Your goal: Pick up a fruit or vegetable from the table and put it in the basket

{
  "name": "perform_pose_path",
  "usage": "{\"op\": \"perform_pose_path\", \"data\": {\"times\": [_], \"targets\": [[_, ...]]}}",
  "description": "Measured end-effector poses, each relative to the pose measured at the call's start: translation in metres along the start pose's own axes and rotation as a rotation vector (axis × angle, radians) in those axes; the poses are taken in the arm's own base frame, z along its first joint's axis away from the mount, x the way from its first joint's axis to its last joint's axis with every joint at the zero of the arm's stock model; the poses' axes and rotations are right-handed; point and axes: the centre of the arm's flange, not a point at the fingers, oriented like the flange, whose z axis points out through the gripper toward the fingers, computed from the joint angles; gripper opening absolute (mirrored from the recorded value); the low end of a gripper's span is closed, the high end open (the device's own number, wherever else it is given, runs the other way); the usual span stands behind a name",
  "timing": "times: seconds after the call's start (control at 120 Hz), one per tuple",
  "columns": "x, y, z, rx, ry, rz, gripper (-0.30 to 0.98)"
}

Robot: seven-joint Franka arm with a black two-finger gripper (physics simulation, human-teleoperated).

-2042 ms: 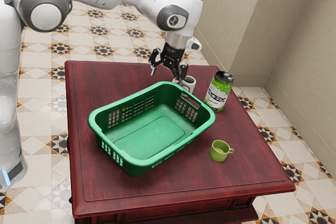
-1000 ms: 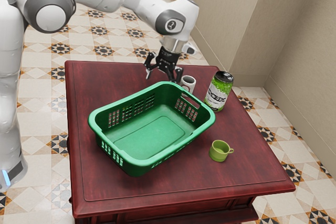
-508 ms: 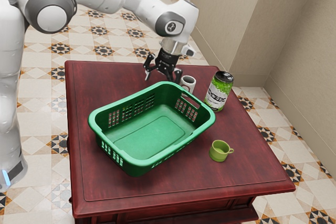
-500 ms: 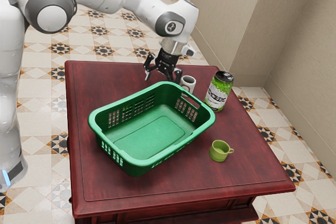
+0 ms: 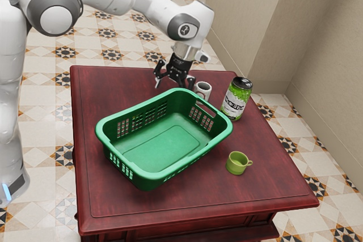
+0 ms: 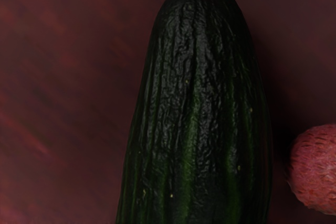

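The hand (image 5: pixel 173 86) is spread wide behind the green basket (image 5: pixel 148 182) in the exterior view, near a white mug (image 5: pixel 203 90). Below the hand, a dark cucumber (image 6: pixel 197 124) lies on the tabletop (image 5: pixel 266 179), beside a pink, rough-skinned fruit (image 6: pixel 316 169).

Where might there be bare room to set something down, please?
In the exterior view, the tabletop is bare from the green cup and the basket down to the front edge. Behind the basket it is crowded: the gripper over a cucumber, a pinkish round thing beside that, the white mug and can nearby.
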Motion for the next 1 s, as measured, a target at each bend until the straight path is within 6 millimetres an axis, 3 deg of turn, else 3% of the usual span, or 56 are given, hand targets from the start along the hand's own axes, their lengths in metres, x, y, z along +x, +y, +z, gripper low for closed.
{"op": "perform_pose_path", "data": {"times": [1.0], "targets": [[0.001, 0.001, 0.013, 0.005, -0.026, -0.005, 0.69]]}}
